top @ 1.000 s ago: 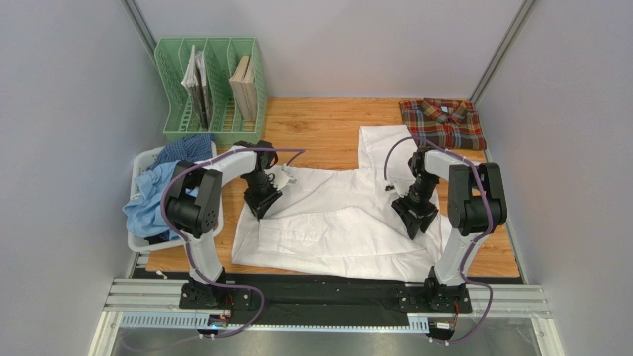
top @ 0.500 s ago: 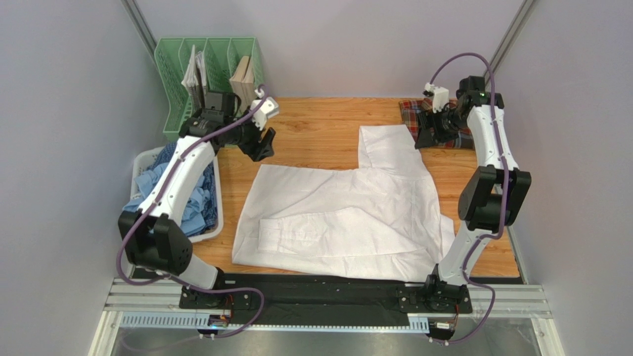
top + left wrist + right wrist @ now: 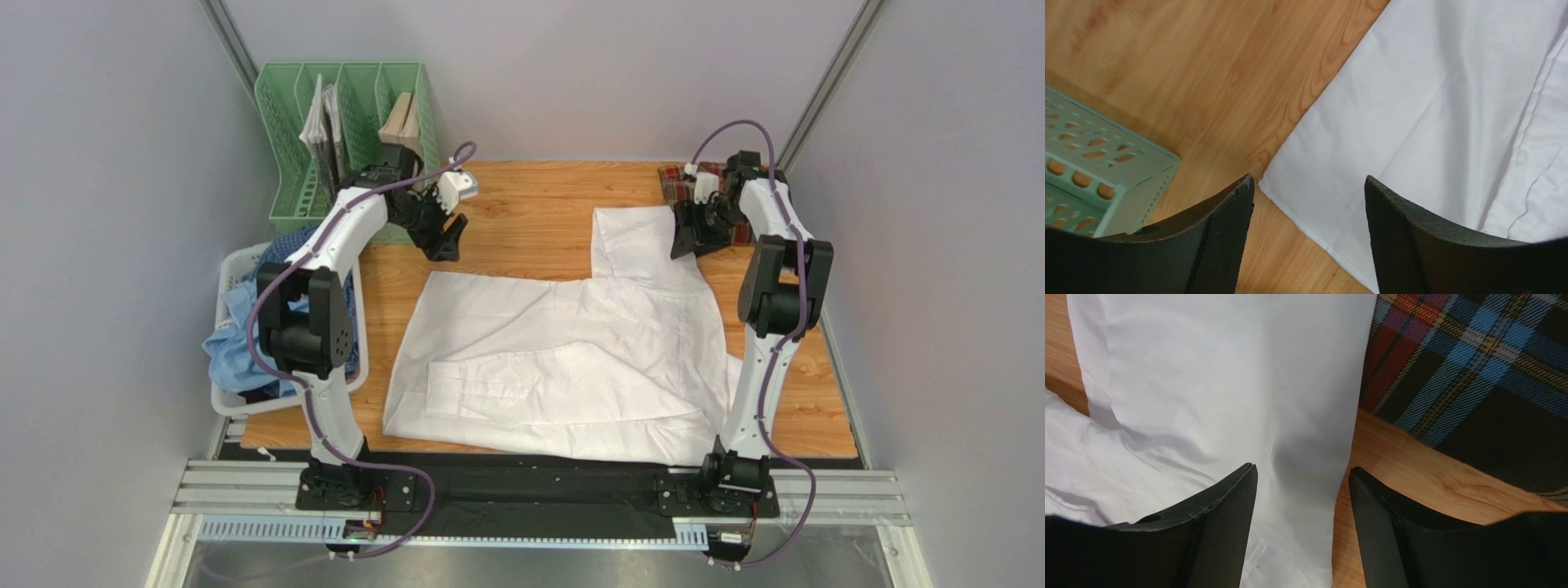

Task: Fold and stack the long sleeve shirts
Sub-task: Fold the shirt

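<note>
The white shirt (image 3: 564, 355) lies spread flat on the wooden table, one sleeve (image 3: 632, 239) reaching toward the back. The folded plaid shirt (image 3: 761, 214) lies at the back right corner. Light blue and dark blue shirts (image 3: 252, 331) are bunched in the basket at the left. My left gripper (image 3: 444, 245) is open and empty above the white shirt's far left corner (image 3: 1290, 184). My right gripper (image 3: 682, 240) is open and empty over the sleeve's right edge (image 3: 1333, 435), with the plaid shirt (image 3: 1475, 367) just to its right.
A green file rack (image 3: 347, 147) with books stands at the back left; its corner shows in the left wrist view (image 3: 1100, 184). A white plastic basket (image 3: 227, 398) sits on the table's left edge. Grey walls close in both sides.
Both arms swung from the shirt's middle to the back of the table a second ago. Since then both grippers have come down and inward toward the shirt's far corners. The shirt has not moved.
</note>
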Controlling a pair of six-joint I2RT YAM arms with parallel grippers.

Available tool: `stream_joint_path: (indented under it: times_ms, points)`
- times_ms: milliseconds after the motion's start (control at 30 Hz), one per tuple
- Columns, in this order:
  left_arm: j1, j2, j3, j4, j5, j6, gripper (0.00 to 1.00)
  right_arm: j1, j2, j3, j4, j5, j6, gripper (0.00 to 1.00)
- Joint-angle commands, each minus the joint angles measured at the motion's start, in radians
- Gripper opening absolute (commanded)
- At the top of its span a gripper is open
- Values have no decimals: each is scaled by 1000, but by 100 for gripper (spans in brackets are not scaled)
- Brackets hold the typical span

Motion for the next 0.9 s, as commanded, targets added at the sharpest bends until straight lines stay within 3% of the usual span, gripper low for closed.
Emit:
stream_joint_path:
  times_ms: [0,133,233,267,367,600,867]
  points:
    - [1,58,55,-89,-57,125,70,1,18,78,53,14,27,62]
    - [1,133,102,-98,-114,137,66,1,38,89,58,-10,28,52]
    - [1,210,164,-155,-140,158,59,2,29,87,41,-58,21,25]
    - [-1,236,176,-193,-135,171,57,1,20,83,36,-65,18,10]
    - [-2,264,198,-198,-144,191,53,2,3,71,39,-75,21,0]
    - [-16,311,210,-262,-201,310,47,1,-14,69,39,-79,19,0]
    - [-22,356,199,-218,-260,310,46,5,-2,93,42,-76,24,0]
